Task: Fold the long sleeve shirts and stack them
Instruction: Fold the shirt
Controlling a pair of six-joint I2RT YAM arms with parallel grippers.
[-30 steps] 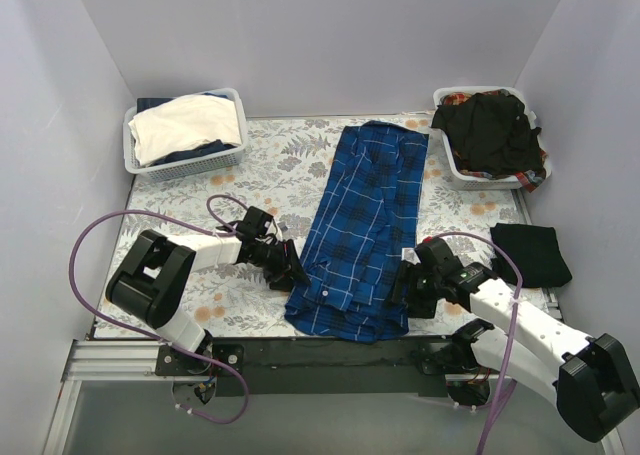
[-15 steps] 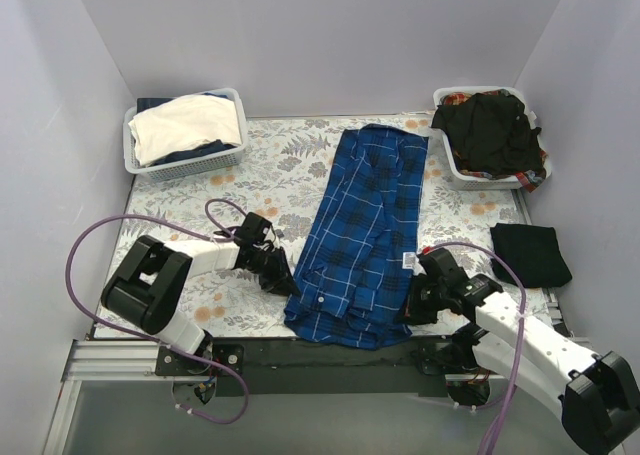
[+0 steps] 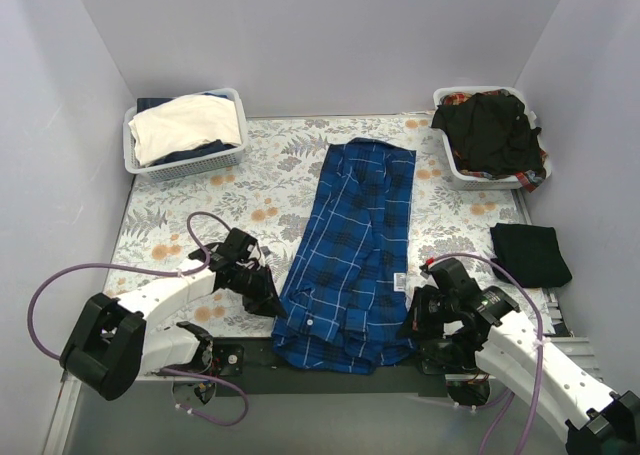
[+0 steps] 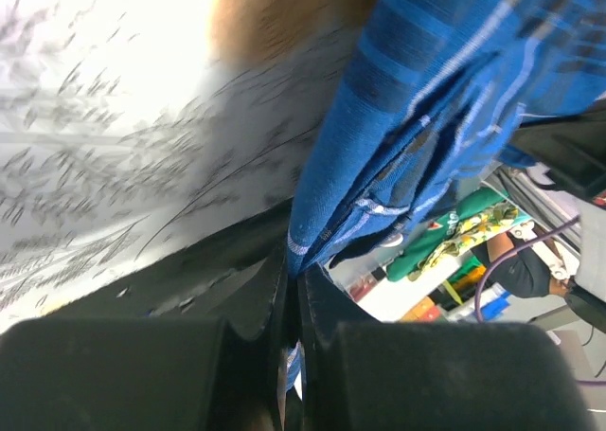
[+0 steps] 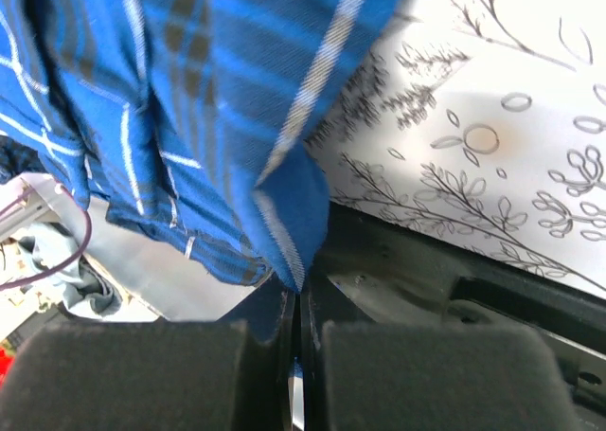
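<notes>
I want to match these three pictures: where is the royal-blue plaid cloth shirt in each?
Top external: the royal-blue plaid cloth shirt lies lengthwise at the centre.
Left wrist: the shirt fills the upper right.
Right wrist: the shirt fills the upper left.
Shared landmark: the white floral-print table cover beneath it.

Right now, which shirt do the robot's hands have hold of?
The blue plaid shirt stretched out in the middle: the left hand and right hand pinch its near corners. The folded black shirt lies untouched at the right.

White links, black joints on left arm point(image 3: 165, 293), right arm point(image 3: 525, 360); looping purple cables point(image 3: 100, 266); black left gripper point(image 3: 272, 305), right gripper point(image 3: 408, 327).
</notes>
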